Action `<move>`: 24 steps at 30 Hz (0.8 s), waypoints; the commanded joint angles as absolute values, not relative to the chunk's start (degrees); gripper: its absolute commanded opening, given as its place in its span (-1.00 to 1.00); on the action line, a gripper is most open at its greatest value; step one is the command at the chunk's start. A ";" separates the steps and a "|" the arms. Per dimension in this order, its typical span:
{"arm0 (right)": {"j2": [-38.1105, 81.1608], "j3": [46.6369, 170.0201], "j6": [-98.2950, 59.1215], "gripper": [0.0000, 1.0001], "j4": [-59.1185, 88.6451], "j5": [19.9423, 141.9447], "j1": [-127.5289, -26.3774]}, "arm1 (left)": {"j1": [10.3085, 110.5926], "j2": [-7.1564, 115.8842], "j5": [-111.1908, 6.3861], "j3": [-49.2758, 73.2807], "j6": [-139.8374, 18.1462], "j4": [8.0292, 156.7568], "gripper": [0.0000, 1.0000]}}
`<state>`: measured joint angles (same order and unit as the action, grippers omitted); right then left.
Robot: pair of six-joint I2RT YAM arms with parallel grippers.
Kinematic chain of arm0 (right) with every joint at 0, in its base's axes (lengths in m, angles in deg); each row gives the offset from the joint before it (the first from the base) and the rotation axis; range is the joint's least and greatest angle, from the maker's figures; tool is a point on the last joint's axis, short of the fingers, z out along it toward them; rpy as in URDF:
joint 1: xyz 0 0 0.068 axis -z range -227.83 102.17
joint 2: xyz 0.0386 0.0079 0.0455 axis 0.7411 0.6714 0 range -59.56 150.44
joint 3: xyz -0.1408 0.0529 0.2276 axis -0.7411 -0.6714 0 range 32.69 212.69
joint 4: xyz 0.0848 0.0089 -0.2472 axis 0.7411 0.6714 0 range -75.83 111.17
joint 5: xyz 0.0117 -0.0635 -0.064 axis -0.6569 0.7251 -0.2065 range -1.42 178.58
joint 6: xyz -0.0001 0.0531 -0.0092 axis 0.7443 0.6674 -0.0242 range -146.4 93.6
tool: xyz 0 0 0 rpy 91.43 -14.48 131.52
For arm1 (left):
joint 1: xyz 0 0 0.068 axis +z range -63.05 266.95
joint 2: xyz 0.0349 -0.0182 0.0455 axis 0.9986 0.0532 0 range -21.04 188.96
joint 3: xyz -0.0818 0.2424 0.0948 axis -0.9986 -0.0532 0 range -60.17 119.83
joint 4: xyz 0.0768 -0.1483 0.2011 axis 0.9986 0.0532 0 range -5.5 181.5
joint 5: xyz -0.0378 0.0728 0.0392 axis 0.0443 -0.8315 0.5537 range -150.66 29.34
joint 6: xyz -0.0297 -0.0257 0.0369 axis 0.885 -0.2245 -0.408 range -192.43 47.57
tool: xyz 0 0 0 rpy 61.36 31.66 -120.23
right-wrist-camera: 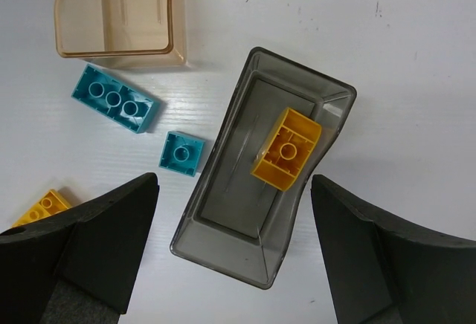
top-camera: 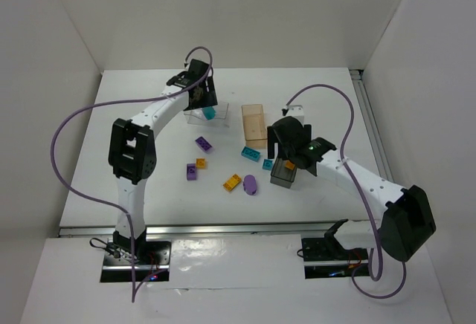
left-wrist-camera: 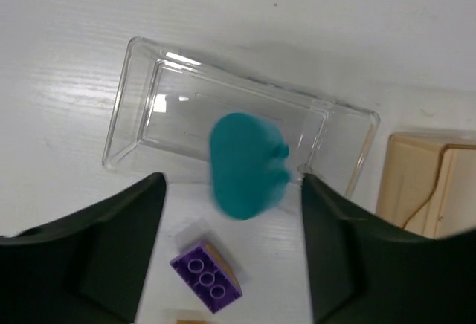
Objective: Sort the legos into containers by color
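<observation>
White desk (top-camera: 186, 205), plain white walls round it. Left fingers (left-wrist-camera: 111, 250) are spread wide and grip nothing. A teal brick (left-wrist-camera: 245, 164) shows blurred between them, gaps either side, over the clear bin (left-wrist-camera: 119, 108). Can't tell if it lies on the bin floor or is in the air. Nothing else in that bin.

Right fingers (right-wrist-camera: 97, 242) are also wide apart and bare, above the grey bin (right-wrist-camera: 230, 205). It holds one yellow brick (right-wrist-camera: 288, 148), tilted against its right wall. Tan bin (right-wrist-camera: 119, 49) just beyond has nothing in it.

Loose on the desk:
- long teal brick (right-wrist-camera: 115, 99) and small teal brick (right-wrist-camera: 182, 152), just left of the grey bin
- purple brick (left-wrist-camera: 207, 278), near the clear bin
- second yellow brick (top-camera: 233, 183) beside a purple oval (top-camera: 251, 184)
- purple-and-yellow pair (top-camera: 195, 168), further left

Handling, as a guess: the bricks are light, hard, slick plastic. Pinch low across the flat long sides, not over the studs. The oval is rounded and likelier to squirt out, so take it across its narrow width. Bins look light and may slide if nudged.
</observation>
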<state>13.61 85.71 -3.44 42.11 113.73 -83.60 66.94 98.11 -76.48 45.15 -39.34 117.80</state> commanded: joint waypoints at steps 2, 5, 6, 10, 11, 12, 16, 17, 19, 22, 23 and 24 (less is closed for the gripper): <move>11.37 87.19 -1.89 0.81 44.40 115.65 -84.13 | 67.26 100.77 -76.31 51.27 -39.82 120.09 1.00; 10.76 86.66 -1.36 0.81 44.40 115.65 -84.13 | 67.26 96.66 -76.31 48.30 -38.50 120.01 1.00; 10.15 86.66 -1.35 0.81 44.40 115.65 -84.13 | 67.26 94.99 -76.31 45.07 -38.50 118.87 0.97; 9.61 86.13 -1.35 0.81 44.40 115.65 -84.13 | 65.25 85.94 -75.17 35.56 -40.08 115.71 0.71; 9.61 86.13 -1.35 0.81 44.40 115.65 -84.65 | 65.24 84.53 -73.16 33.81 -40.86 115.70 0.71; 9.61 86.13 -1.35 0.81 43.79 115.65 -84.65 | 63.67 82.17 -72.62 30.22 -41.48 115.00 0.71; 10.76 85.60 -1.35 0.81 41.86 113.47 -84.65 | 61.91 80.13 -74.54 23.53 -34.66 117.36 0.71; 11.28 85.60 -1.35 0.81 41.85 113.46 -84.65 | 61.90 80.12 -75.33 22.11 -32.72 117.37 0.71; 11.28 85.60 -0.83 0.81 41.24 112.84 -84.65 | 61.29 80.82 -76.31 20.52 -26.74 117.37 0.83; 11.28 86.21 -0.83 0.81 41.77 112.31 -85.18 | 61.29 85.20 -76.31 21.30 -21.64 117.98 0.85; 11.28 86.22 -0.83 0.81 41.77 112.31 -85.18 | 61.29 86.35 -76.31 21.83 -20.41 118.59 0.83; 10.76 86.22 -0.83 0.81 42.46 113.01 -85.18 | 60.76 87.84 -76.83 21.84 -18.91 118.60 0.83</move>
